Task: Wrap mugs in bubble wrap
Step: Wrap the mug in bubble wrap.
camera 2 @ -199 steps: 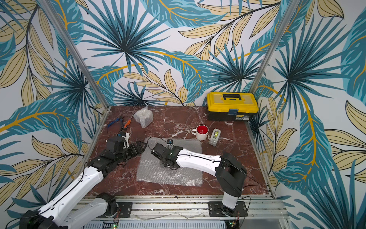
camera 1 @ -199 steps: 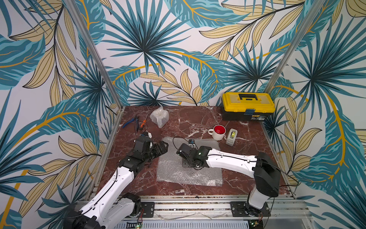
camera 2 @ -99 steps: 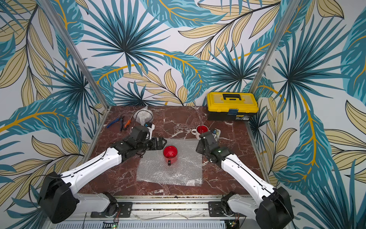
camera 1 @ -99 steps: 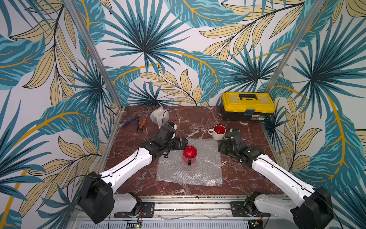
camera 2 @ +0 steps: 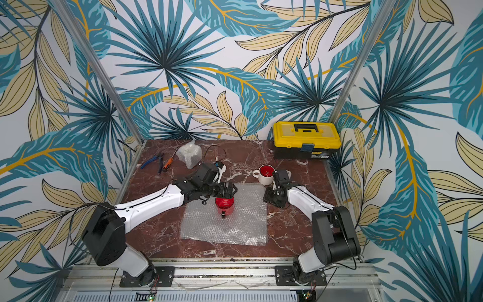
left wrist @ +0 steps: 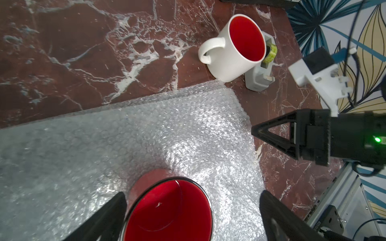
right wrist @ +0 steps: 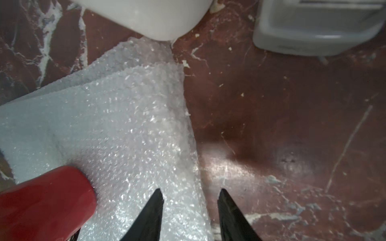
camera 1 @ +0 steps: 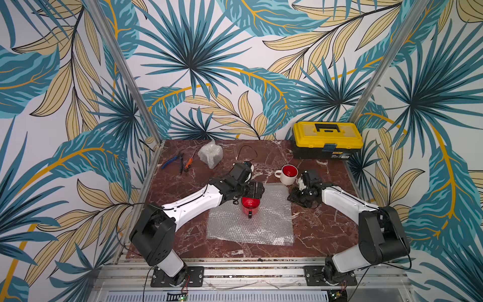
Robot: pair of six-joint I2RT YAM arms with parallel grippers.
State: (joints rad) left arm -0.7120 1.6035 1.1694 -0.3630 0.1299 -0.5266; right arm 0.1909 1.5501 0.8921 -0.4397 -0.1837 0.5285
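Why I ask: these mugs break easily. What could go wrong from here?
1. The open left gripper straddles the red mug, with one finger near its rim; pulling away crookedly might tip it.
2. The right gripper is open over the edge of the bubble wrap. Lifting there could shift the red mug, and may jostle the white mug standing at the sheet's far corner.

Teal and tan palm-leaf wallpaper walls (camera 1: 235, 52) on three sides, two slanted metal posts (camera 1: 125, 78) at back corners, red-brown white-veined marble table (camera 1: 326, 230), aluminium rail (camera 1: 248, 269) along front, even bright light
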